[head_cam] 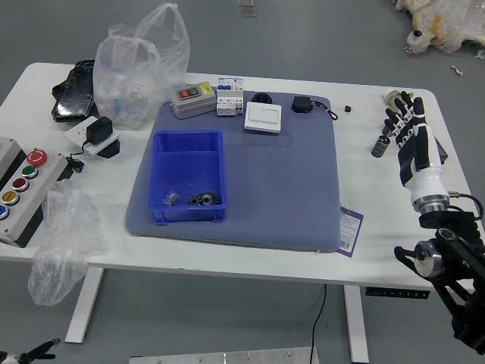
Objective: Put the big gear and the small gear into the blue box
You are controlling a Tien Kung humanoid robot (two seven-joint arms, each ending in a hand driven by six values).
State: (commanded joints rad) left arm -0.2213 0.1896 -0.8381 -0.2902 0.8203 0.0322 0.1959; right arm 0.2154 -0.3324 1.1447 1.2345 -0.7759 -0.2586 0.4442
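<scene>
Both dark gears [204,199] look to be placed, lying together in the near part of the blue box [186,171], toward its right side, with a small clear packet [172,199] to their left. The box sits flat on the left part of the grey mat [280,182], so by my reading the task is at or very near completion, with only the withdrawal of the arm to finish. The right hand [415,136] is held over the right side of the white table [379,254], well apart from the box; its fingers are parted and loosely extended, with nothing visibly gripped. The left hand [36,354] shows only as a sliver at the near left corner, cut off by the edge of view, and I cannot tell its state. As to what is unclear: the gears sit so close that their outlines merge, and I cannot certify from here which is big and which is small (nor swear to the count, dark as they are). The packet's contents cannot be made out. By the right hand, a dark cylinder [380,146] stands in view, while the items beyond it are partly screened by the hand.
</scene>
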